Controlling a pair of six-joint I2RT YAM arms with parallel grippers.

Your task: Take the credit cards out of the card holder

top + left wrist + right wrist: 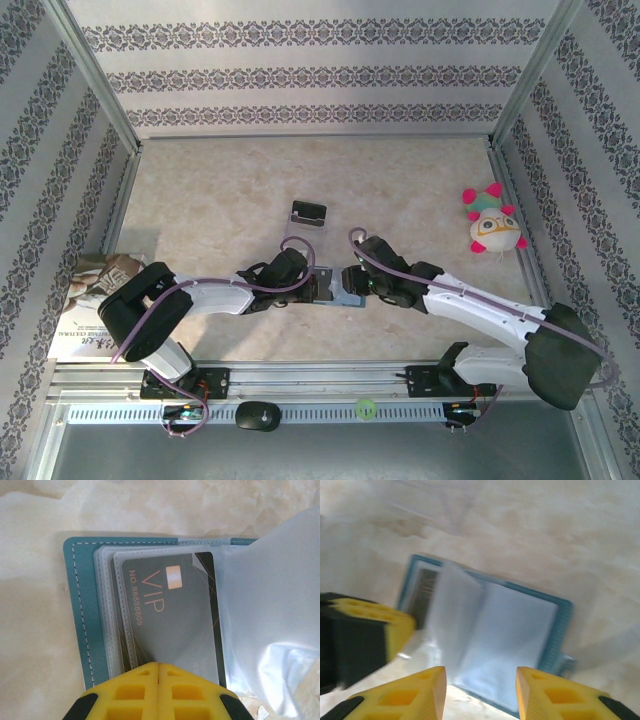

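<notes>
The card holder (82, 610) lies spread flat at the near middle of the pale, marbled tabletop (220, 190). The left tool (158, 672), closed tight with nothing pinched, presses on the holder's left half (apparently to pin it flat), where a dark VIP card (170, 625) sits in a clear sleeve (116, 630). The right tool (481, 680) hovers above the right half, jaws partly apart and empty, likely lining up for a card, and patterned walls (300, 80) enclose the tabletop.

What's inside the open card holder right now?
A dark VIP card shows through the top clear sleeve of the card holder. More sleeves are stacked under it; whether they hold cards is covered.
</notes>
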